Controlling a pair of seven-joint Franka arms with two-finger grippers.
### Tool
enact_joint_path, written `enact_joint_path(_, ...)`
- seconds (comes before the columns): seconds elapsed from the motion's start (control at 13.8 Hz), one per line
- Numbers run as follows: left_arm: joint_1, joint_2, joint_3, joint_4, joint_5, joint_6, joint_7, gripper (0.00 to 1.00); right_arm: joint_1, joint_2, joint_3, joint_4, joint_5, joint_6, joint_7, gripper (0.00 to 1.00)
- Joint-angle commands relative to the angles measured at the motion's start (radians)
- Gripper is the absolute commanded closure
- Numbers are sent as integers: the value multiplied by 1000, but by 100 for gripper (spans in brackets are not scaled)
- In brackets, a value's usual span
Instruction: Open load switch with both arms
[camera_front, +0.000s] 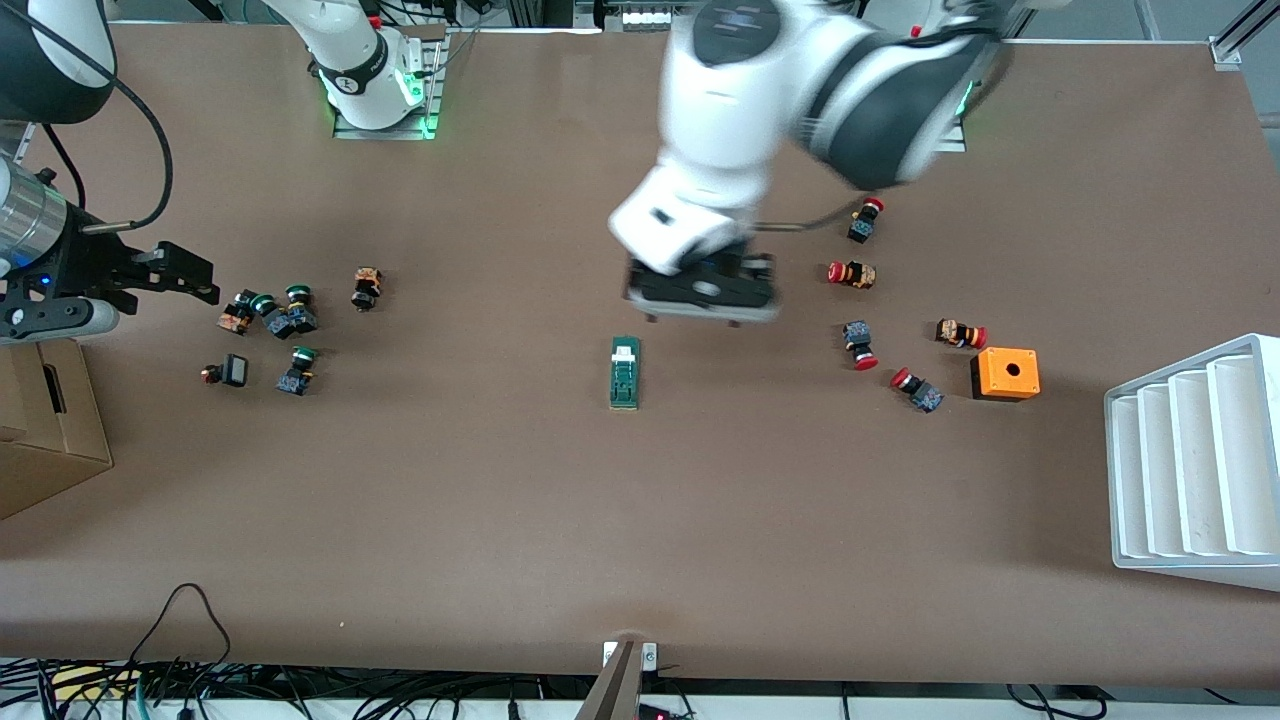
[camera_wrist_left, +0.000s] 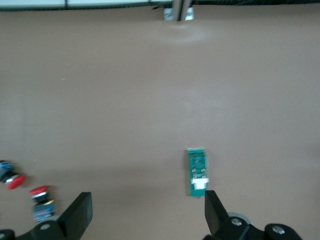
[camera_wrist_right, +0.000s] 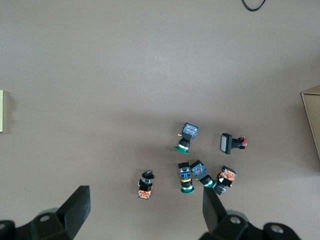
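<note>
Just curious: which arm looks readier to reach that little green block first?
Probably the left. Its open claw hangs just by the load switch, while the right claw, also open, waits over the green-capped buttons.

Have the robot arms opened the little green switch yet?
Not yet. The load switch lies flat on the table, untouched. The left gripper, open and empty, hangs above the table close by it. The right gripper, also open, waits over the green-capped buttons. Grabbing and opening are left.
</note>
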Motion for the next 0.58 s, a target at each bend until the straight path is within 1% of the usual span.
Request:
enact_joint_path(0.0,-8,-142,218,-143,-213,-51,194,1,-10,12,2,27,-7,-9,-17,1)
enact_joint_path(0.07,-9,-153,289,-143,-271,-112,223,1,-10,12,2,27,-7,-8,-17,1)
enact_joint_path(0.14,-9,-167,347,-143,-296,-166,246,1,-10,12,2,27,-7,-8,-17,1)
enact_joint_path(0.22,-6,-188,383,-144,-301,-218,277,1,-10,12,2,27,-8,-8,-17,1)
enact_joint_path(0.36,11,-219,424,-149,-300,-290,303,1,-10,12,2,27,-8,-8,-15,1)
enact_joint_path(0.51,78,-254,420,-196,-301,-301,349,1,-8,12,3,27,-10,-8,-15,1)
